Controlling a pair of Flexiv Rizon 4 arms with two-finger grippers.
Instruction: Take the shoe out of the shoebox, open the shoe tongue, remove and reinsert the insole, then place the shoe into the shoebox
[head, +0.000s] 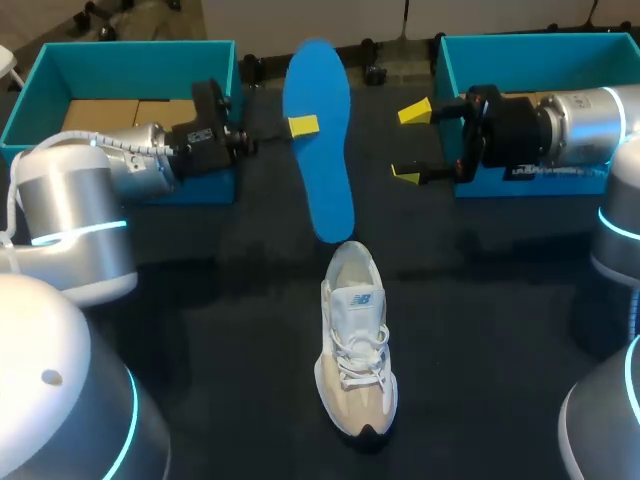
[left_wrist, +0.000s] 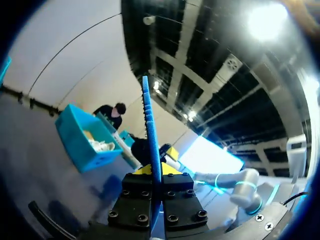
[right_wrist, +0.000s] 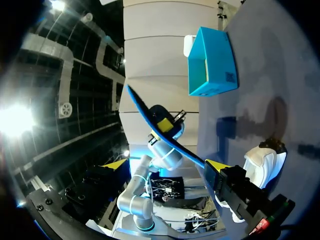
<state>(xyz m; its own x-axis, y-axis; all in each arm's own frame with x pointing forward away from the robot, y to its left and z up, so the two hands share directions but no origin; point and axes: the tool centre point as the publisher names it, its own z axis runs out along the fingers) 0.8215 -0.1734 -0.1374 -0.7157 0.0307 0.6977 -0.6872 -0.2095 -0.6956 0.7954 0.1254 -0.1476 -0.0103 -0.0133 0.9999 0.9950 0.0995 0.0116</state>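
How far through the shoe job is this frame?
Done: the shoe stands on the table, out of the shoebox, and the blue insole is out. In hand: the left gripper holds the insole up; the right gripper is open beside it. Left: reinserting the insole and boxing the shoe.

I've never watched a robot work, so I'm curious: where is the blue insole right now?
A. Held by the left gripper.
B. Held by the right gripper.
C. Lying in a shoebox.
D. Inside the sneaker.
A: the left gripper is shut on the blue insole, outside the white sneaker, while the right gripper stands open beside it.
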